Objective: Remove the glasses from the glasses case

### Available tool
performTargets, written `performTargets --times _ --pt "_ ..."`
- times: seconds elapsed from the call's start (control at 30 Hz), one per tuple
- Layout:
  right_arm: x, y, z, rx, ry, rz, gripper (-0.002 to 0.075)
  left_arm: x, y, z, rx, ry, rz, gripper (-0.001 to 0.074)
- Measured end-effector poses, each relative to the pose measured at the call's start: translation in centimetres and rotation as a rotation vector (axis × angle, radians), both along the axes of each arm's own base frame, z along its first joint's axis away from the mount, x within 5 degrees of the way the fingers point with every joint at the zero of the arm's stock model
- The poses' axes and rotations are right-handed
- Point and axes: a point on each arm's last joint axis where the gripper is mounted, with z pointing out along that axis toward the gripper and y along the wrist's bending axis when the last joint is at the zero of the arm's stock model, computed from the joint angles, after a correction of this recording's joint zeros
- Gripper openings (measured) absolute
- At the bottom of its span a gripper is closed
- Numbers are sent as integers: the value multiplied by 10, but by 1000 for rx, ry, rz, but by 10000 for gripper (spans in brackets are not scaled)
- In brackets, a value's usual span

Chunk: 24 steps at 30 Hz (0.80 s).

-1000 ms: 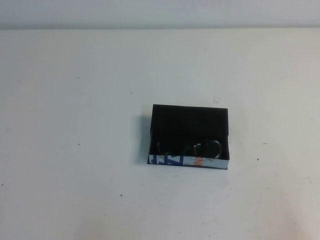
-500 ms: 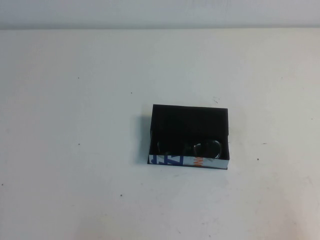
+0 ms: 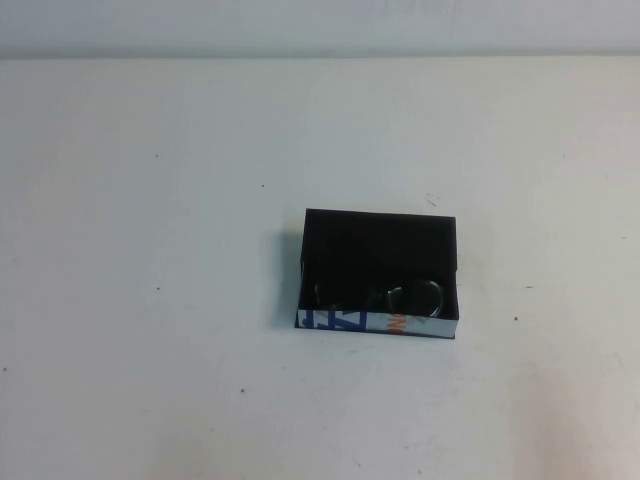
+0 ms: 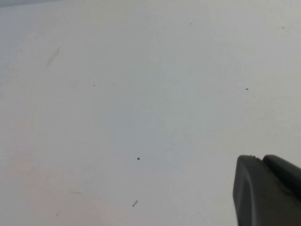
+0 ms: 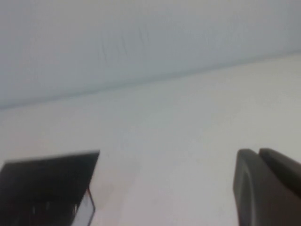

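Observation:
The glasses case [image 3: 378, 240] lies open near the middle of the white table, black inside, with its white side with blue shapes and an orange mark facing me. The dark glasses [image 3: 380, 296] lie inside it against that near side. The case's corner also shows in the right wrist view [image 5: 47, 183]. Neither arm shows in the high view. My left gripper [image 4: 261, 159] is shut and empty over bare table. My right gripper [image 5: 257, 151] is shut and empty, apart from the case and to its right.
The white table [image 3: 150, 250] carries only small dark specks around the case. A pale wall [image 3: 320, 25] runs along the table's far edge, and it also shows in the right wrist view [image 5: 141, 37].

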Motion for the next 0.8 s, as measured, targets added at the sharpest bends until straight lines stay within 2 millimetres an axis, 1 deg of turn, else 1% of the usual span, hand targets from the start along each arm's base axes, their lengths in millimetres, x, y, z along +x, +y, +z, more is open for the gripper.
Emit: performTargets --times 0.07,0.13,0.23,0.37,0.5,0.57,0.63,0.73,0.8 --pt "0 -3 11 15 -118 -32 -18 0 0 0 0 0 0 -4" --pt "-2 -4 22 24 -192 -46 -18 0 0 0 0 0 0 -4" --pt "-9 -4 53 29 -256 -36 -18 0 0 0 0 0 0 -4" --pt "-24 0 91 25 -216 24 -18 0 0 0 0 0 0 -4" --pt "-36 3 114 15 -184 62 -18 0 0 0 0 0 0 -4" --pt "-33 4 121 13 -162 66 -18 0 0 0 0 0 0 -4" --pt "-25 5 122 24 -111 75 -18 0 0 0 0 0 0 -4" --pt "-5 9 118 21 66 104 -18 0 0 0 0 0 0 -4" --pt "9 13 120 -37 208 145 -18 0 0 0 0 0 0 -4"
